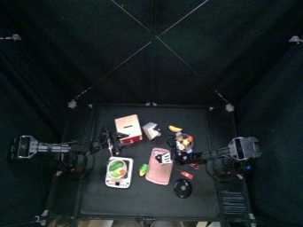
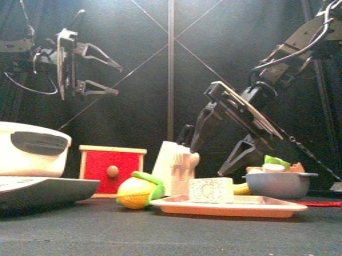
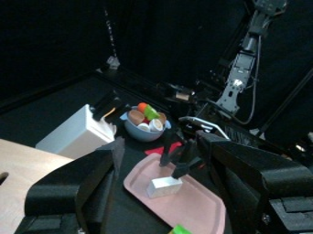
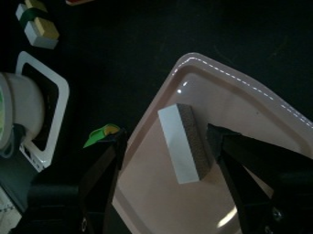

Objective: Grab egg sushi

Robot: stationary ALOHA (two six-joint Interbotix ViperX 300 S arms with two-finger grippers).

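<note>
The egg sushi is a yellow-and-white piece with a dark green band, lying on the table off the pink tray. The pale block on the tray is another thing, which also shows in the front view and in the left wrist view. My right gripper is open and hangs just above the tray, with one jaw on each side of the pale block and not touching it. In the front view my right gripper is spread over the tray. My left gripper is open and empty, held high at the left, away from the tray.
A blue-grey bowl of toy food stands right of the tray. A red box and a white carton stand behind it. A yellow-green toy fruit and a white appliance are at the left. A black round thing lies near the front.
</note>
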